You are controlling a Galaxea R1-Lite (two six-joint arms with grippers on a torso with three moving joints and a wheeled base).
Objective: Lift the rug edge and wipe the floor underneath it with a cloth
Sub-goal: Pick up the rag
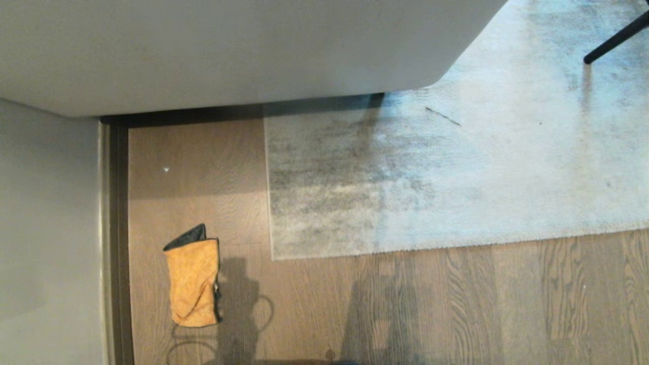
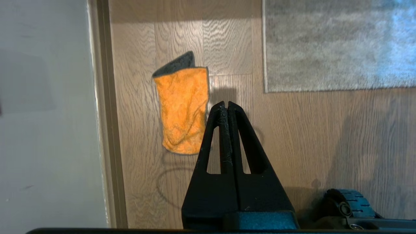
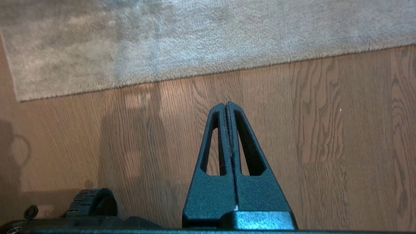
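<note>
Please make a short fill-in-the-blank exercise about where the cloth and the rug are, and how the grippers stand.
1. The orange cloth lies on the wood ____.
2. The rug edge lies ____ on the floor.
3. The left gripper and the right gripper are both ____.

Missing words: floor; flat; shut

The rug edge (image 1: 324, 256), grey, mottled and square-cornered, is seen lying flat on the brown wood-grain floor (image 1: 456, 304). The mustard-orange cloth (image 1: 193, 281), one black corner folded up, is laid on the floor near that corner, apart from it.
</note>
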